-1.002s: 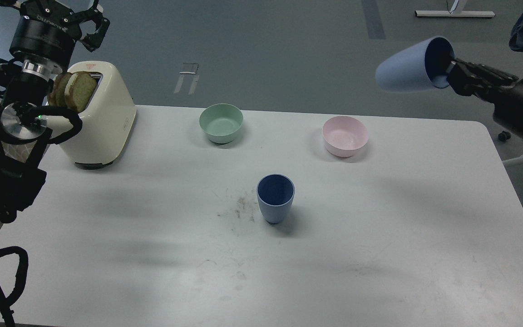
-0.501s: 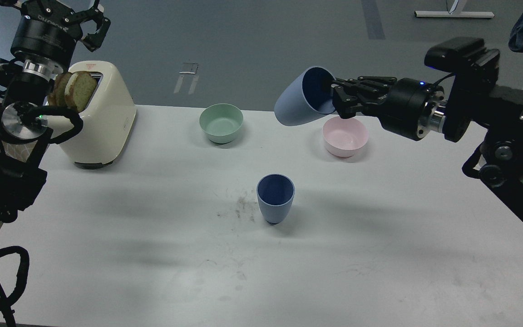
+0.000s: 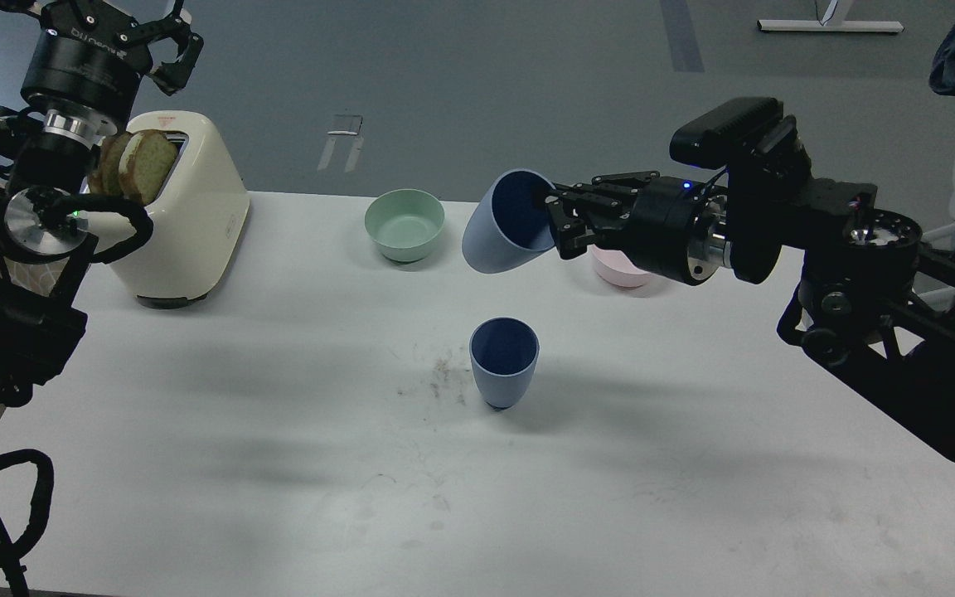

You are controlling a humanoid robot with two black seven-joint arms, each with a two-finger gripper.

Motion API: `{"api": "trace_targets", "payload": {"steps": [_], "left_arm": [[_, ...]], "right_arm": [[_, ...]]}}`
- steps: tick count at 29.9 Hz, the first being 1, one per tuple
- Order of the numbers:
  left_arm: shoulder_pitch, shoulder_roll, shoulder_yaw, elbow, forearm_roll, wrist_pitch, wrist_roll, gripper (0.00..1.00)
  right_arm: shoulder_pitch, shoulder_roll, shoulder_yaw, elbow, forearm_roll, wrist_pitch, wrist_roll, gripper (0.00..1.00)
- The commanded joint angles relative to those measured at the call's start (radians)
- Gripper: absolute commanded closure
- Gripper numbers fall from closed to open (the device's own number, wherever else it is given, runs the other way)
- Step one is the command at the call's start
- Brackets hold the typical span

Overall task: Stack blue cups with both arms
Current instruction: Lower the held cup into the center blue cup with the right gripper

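Two matte pale-blue tumblers showing, one standing on the white table (image 3: 693, 464) and one hanging tilted in the air.

Right black clawed gripper (image 3: 559, 222) is clamping the rim of the raised pale-blue tumbler (image 3: 496, 234), mouth turned towards the arm and narrow base pointing down-left, above and just behind the standing pale-blue tumbler (image 3: 504, 363), which is sitting upright mid-table, apart from it. Mint-green bowl (image 3: 404, 224) is sitting just left of the raised cup; the pale-pink bowl (image 3: 620, 269) is lying mostly hidden behind the right wrist. Cream toaster (image 3: 187, 211) holding brown bread slices (image 3: 133, 166) is standing far left. Left black clawed gripper (image 3: 164, 37) is hovering above it, claws spread and holding nothing, partly cut off by the top edge.
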Motion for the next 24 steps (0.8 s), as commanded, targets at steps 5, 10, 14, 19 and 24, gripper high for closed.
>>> {"api": "trace_targets", "payload": {"steps": [5, 10, 14, 19, 24], "left_arm": [[-0.028, 0.000, 0.002, 0.000, 0.004, 0.000, 0.002, 0.02], [-0.026, -0.007, 0.002, 0.000, 0.004, 0.000, 0.002, 0.02], [-0.025, -0.007, 0.002, 0.000, 0.004, 0.000, 0.002, 0.02], [-0.021, -0.002, 0.002, 0.001, 0.004, -0.003, 0.002, 0.02], [-0.023, 0.001, 0.001, 0.001, 0.002, -0.006, 0.000, 0.02]], "right_arm": [[-0.022, -0.032, -0.012, 0.045, 0.030, 0.000, 0.000, 1.00], [-0.043, -0.072, -0.012, 0.071, 0.055, 0.000, 0.001, 1.00], [-0.057, -0.075, -0.015, 0.066, 0.053, 0.000, 0.001, 1.00], [-0.111, -0.070, -0.031, 0.069, 0.050, 0.000, -0.002, 1.00], [-0.098, -0.064, -0.057, 0.066, 0.047, 0.000, -0.006, 1.00]]}}
